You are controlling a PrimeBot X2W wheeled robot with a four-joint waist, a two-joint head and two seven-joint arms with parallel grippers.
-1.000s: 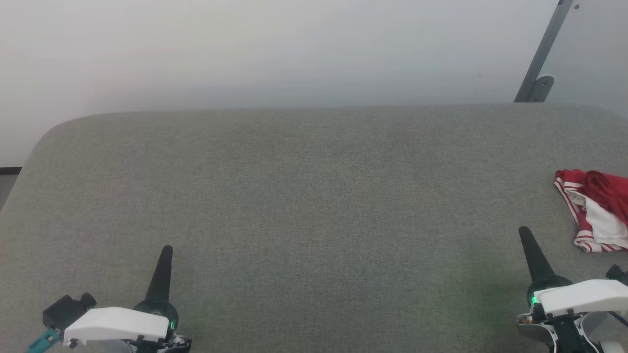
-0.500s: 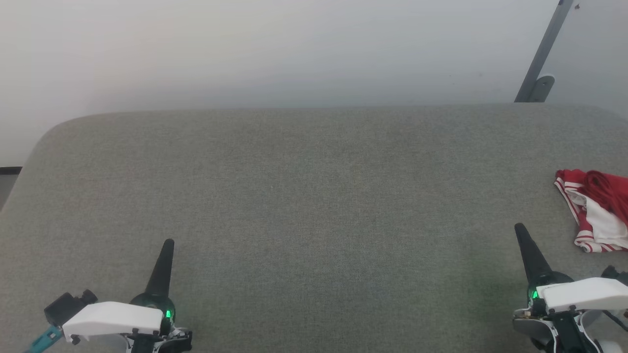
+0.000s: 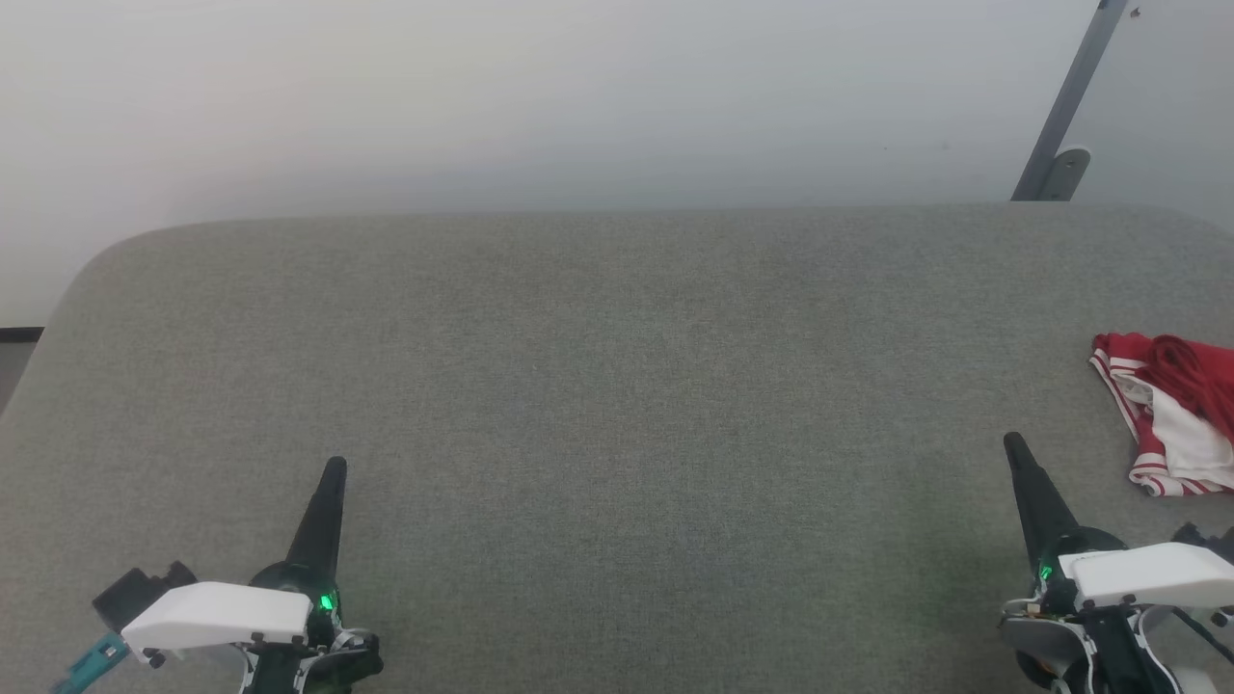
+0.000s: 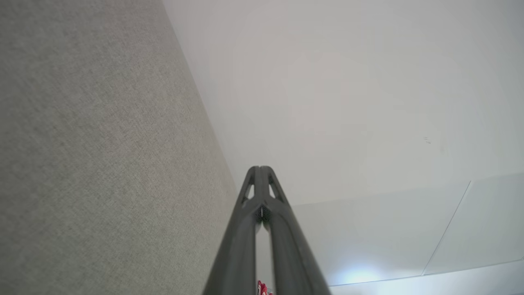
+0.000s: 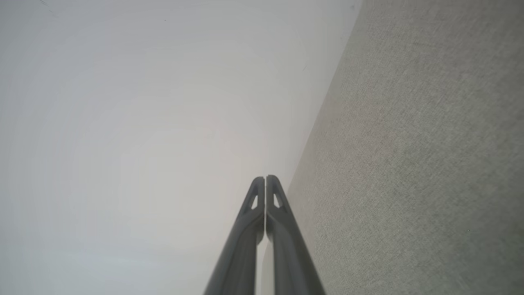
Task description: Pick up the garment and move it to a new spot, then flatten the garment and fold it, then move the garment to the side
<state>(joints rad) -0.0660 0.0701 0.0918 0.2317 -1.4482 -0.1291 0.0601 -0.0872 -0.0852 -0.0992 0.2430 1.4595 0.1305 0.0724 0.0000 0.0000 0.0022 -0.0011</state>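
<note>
Two pincers, the left gripper and the right gripper, are squeezed together and hold nothing. The garment lies at the right side of the table, folded into a compact bundle.

bare grey surface, garment far right

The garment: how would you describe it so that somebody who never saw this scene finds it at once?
Follow the grey table to its right edge in the head view. There, just past the right pincer, lies the folded garment. Its red and white cloth with striped trim stands out from the plain grey around it.
</note>
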